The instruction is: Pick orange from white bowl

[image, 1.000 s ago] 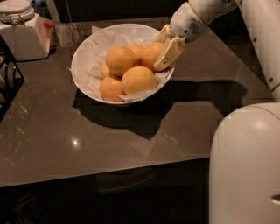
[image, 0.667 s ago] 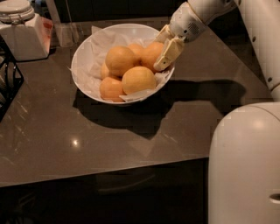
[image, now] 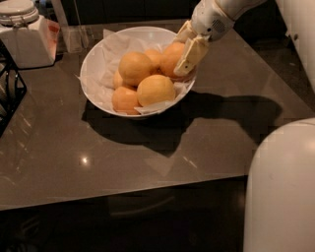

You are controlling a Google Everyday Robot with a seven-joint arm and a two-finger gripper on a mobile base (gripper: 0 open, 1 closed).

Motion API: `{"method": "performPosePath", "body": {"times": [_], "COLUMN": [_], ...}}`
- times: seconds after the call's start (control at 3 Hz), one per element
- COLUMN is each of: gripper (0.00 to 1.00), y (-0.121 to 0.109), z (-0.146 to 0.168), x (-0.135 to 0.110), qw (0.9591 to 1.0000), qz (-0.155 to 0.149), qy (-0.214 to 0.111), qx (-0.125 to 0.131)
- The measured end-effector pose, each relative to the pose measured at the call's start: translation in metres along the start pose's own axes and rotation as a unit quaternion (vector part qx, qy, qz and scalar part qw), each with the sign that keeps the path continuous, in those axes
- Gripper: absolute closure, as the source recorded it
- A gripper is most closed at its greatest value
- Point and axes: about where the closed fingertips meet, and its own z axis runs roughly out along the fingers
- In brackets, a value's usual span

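The white bowl (image: 86, 74), lined with crumpled white paper, stands on the dark table and holds several fruits. The orange (image: 167, 58), deeper in colour, is at the bowl's right side. My gripper (image: 179, 56) reaches in over the right rim. One finger (image: 191, 54) lies across the orange's near right side and the other sits behind it, so the gripper is shut on the orange. The orange is just being lifted, still in the bowl among the paler fruits (image: 134, 68).
A square white lidded jar (image: 17, 7) sits at the back left, with a clear container (image: 74, 34) beside it. A black wire rack (image: 9, 93) is at the left edge. My white body (image: 280, 192) fills the lower right.
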Motion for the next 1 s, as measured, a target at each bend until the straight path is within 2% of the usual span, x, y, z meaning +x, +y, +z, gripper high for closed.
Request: {"method": "performPosePath", "body": {"times": [0.33, 0.67, 1.0], "gripper": [1.00, 1.00, 1.00], "y": [0.014, 0.045, 0.080], "z": [-0.033, -0.069, -0.083], "x": [-0.018, -0.042, -0.049], "qw": [0.9979, 0.9906, 0.9850], "qz": [-0.027, -0.049, -0.050], "qy": [0.020, 0.027, 0.021], "qx": [0.055, 0.125, 0.164]}}
